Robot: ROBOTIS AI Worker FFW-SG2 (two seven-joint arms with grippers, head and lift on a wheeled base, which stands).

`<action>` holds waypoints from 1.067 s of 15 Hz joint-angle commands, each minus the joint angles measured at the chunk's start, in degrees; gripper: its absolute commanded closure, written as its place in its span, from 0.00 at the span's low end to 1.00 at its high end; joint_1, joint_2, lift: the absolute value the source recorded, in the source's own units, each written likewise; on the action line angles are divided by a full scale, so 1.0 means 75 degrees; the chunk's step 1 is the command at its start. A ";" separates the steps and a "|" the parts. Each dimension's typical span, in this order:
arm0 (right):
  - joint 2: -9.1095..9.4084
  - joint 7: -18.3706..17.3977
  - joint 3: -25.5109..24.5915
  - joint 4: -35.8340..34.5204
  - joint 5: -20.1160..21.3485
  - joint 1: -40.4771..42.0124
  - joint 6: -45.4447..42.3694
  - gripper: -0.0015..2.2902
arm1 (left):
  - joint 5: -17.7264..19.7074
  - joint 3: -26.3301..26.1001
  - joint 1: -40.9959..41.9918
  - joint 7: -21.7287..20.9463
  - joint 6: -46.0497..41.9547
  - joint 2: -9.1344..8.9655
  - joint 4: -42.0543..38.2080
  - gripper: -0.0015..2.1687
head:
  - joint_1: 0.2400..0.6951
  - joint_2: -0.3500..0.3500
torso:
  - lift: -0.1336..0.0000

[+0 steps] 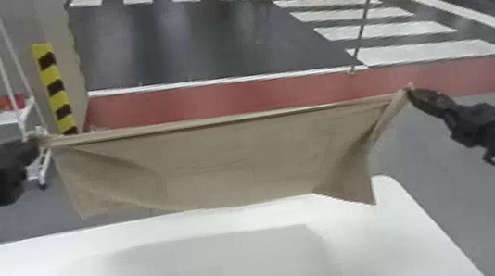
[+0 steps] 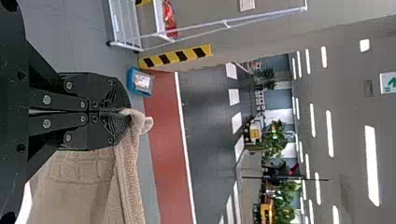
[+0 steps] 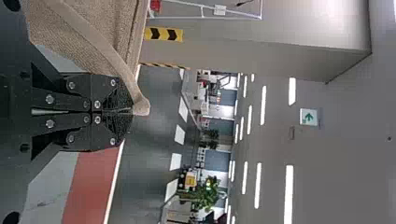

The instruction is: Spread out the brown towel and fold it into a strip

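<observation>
The brown towel (image 1: 226, 161) hangs stretched in the air between both grippers, its top edge nearly straight and its lower edge over the far part of the white table. My left gripper (image 1: 34, 142) is shut on one upper corner at the left, and my right gripper (image 1: 410, 91) is shut on the other at the right. In the left wrist view, the left gripper (image 2: 122, 112) pinches the towel (image 2: 126, 182) with a small tip of cloth sticking out. In the right wrist view, the right gripper (image 3: 126, 112) clamps the very corner of the towel (image 3: 100, 35).
Below and nearer than the towel lies the white table (image 1: 370, 243), its rounded far right corner just past the hanging cloth. A white metal rack (image 1: 9, 68) and a yellow-black striped guard (image 1: 54, 89) stand beyond the left arm.
</observation>
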 commanded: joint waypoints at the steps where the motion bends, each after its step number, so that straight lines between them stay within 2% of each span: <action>1: -0.0010 0.0283 0.0159 0.0000 0.0399 0.0365 -0.0604 0.83 | 0.0243 0.0123 0.0883 -0.0086 0.0229 -0.0002 -0.0671 0.88 | 0.60 0.17 | 1.00; 3: -0.0057 0.0564 0.0218 0.0000 0.0750 0.1009 -0.0698 0.75 | 0.0208 0.0064 0.1610 -0.0122 0.0041 -0.0002 -0.0870 0.88 | 0.69 0.18 | 1.00; 4: -0.0080 0.0611 0.0230 -0.0012 0.1067 0.1326 -0.0838 0.75 | 0.0220 0.0041 0.1938 -0.0204 -0.0076 -0.0002 -0.1010 0.88 | 0.74 0.18 | 1.00; 5: -0.0092 0.0611 0.0276 -0.0012 0.1266 0.1595 -0.0979 0.75 | 0.0220 -0.0041 0.2266 -0.0204 -0.0123 -0.0002 -0.1257 0.88 | 0.87 0.16 | 1.00; 7: -0.0092 0.0611 0.0370 -0.0153 0.1489 0.2111 -0.1213 0.75 | 0.0220 -0.0311 0.2793 -0.0192 -0.0123 -0.0002 -0.1784 0.88 | 0.99 0.14 | 1.00; 10: -0.0092 0.0611 0.0616 -0.0317 0.1957 0.2509 -0.1330 0.75 | 0.0220 -0.0662 0.3368 -0.0110 -0.0240 -0.0002 -0.2100 0.88 | 1.00 0.10 | 1.00; 14: -0.0080 0.0611 0.0956 -0.0305 0.3153 0.2732 -0.1143 0.75 | 0.0220 -0.0662 0.3836 -0.0110 -0.0685 0.0057 -0.2194 0.88 | 1.00 0.05 | 1.00; 16: -0.0092 0.0576 0.1120 -0.0305 0.3903 0.2802 -0.0768 0.55 | 0.0220 -0.0627 0.3954 -0.0122 -0.0779 0.0080 -0.2217 0.88 | 1.00 0.05 | 1.00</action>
